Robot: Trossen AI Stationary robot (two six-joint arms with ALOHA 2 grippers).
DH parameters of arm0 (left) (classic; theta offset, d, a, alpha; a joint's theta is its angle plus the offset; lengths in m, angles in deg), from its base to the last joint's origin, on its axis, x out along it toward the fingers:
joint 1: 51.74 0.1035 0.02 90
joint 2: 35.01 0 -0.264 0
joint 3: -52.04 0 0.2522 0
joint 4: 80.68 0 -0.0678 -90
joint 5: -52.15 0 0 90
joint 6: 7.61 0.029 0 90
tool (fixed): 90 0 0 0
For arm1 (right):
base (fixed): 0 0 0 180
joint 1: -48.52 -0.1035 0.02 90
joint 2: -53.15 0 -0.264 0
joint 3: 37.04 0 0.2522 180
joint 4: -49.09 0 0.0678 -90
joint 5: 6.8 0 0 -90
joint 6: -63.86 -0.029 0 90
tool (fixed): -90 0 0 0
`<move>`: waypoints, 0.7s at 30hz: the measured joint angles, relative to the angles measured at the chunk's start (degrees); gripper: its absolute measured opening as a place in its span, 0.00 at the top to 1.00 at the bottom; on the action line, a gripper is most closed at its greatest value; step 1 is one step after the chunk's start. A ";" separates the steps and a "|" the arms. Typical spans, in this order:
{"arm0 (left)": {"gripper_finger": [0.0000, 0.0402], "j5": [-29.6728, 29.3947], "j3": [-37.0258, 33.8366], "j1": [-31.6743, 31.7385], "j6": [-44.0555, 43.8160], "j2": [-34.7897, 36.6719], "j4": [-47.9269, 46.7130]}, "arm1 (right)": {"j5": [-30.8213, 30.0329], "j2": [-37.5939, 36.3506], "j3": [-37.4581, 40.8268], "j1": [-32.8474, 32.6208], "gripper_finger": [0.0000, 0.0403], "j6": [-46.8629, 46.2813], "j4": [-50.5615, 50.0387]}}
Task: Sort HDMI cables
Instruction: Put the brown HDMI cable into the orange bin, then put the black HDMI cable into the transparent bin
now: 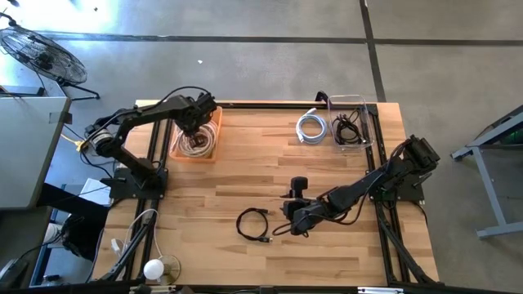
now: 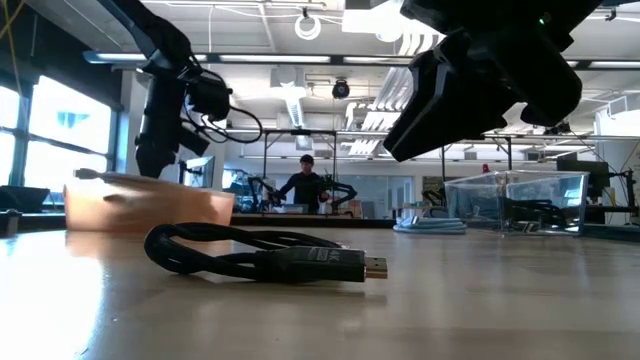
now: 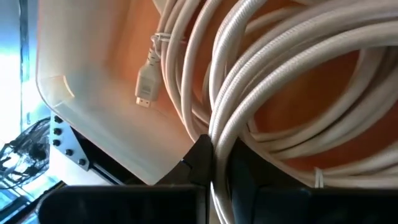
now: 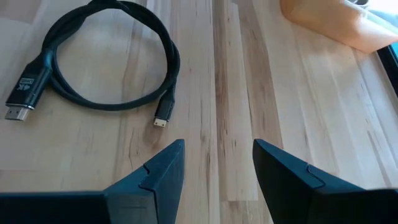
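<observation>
Left gripper (image 3: 214,171) clamped on cream cable (image 3: 280,81) inside orange bin (image 1: 211,139), upper left. Right gripper (image 4: 217,168) apart beside black cable (image 4: 106,56), lower centre.

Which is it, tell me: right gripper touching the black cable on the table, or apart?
Apart. The right wrist view shows bare wood between the open right gripper and the black cable.

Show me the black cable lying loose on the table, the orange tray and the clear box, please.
black cable (image 1: 253,224), high view, on its coiled loop.
orange tray (image 1: 214,139), high view, on its right rim.
clear box (image 2: 480,195), low view, on its front wall.
</observation>
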 joint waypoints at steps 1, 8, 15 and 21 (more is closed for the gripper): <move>0.94 0.03 0.36 0.00 0.20 0.17 -0.24 | 0.00 0.00 0.00 0.04 0.55 0.21 0.02; 0.75 1.86 3.89 -0.02 1.04 2.55 -1.04 | -0.01 0.00 0.00 0.04 0.55 0.59 0.14; 0.52 2.96 8.10 -1.53 1.00 4.36 -5.45 | 0.97 0.00 0.00 0.04 0.55 0.61 0.14; 0.43 2.63 17.62 -5.92 -0.10 4.81 -14.94 | 1.00 0.00 0.00 0.04 0.55 0.61 0.01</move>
